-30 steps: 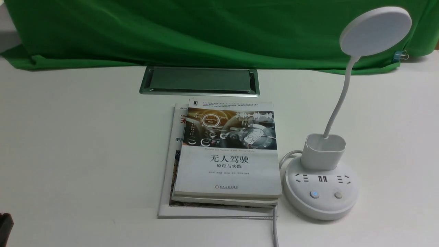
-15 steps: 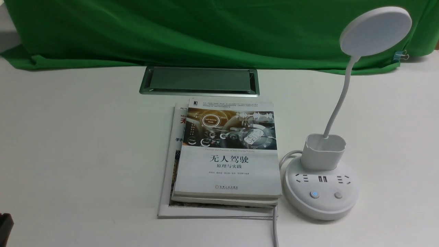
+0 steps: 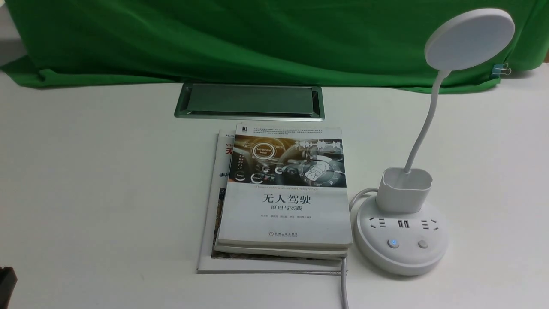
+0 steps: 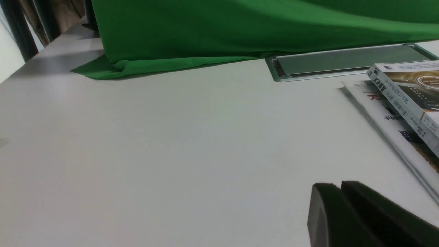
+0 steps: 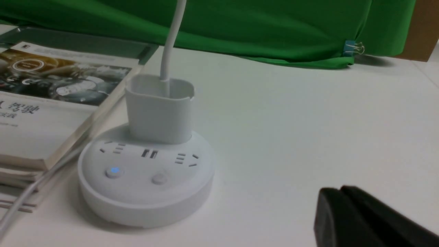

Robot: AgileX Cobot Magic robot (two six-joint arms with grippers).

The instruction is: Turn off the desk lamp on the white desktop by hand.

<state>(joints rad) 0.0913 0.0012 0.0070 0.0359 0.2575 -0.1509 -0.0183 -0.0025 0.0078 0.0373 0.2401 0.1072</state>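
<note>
- Far lower left of the front frame: a dark sliver of our left end effector just pokes in. In its own wrist view the two black fingers lie pressed together with no gap, nothing held.
- Across the frame stretches the white table, with the green cloth along the top and the silver-framed hatch at upper centre.
- Centre: a stack of books lies flat, its right edge just beside the lamp's base, and the power cord runs down out of the bottom edge.
- Right of centre: the desk lamp stands on the table, disc head at the upper right corner. On the base, the left button glows blue and the right button is unlit.
- Lower right of the right wrist view: our right end effector is held well above the table, fingers closed tight and empty, well apart from the base.
- Our read: we are at the very start, with no contact yet. Next we'd bring the right arm over the base and press down squarely with the closed tip. We cannot tell which button runs the lamp.
- Watch for the round base sliding, or the tip catching the cup holder.
</note>
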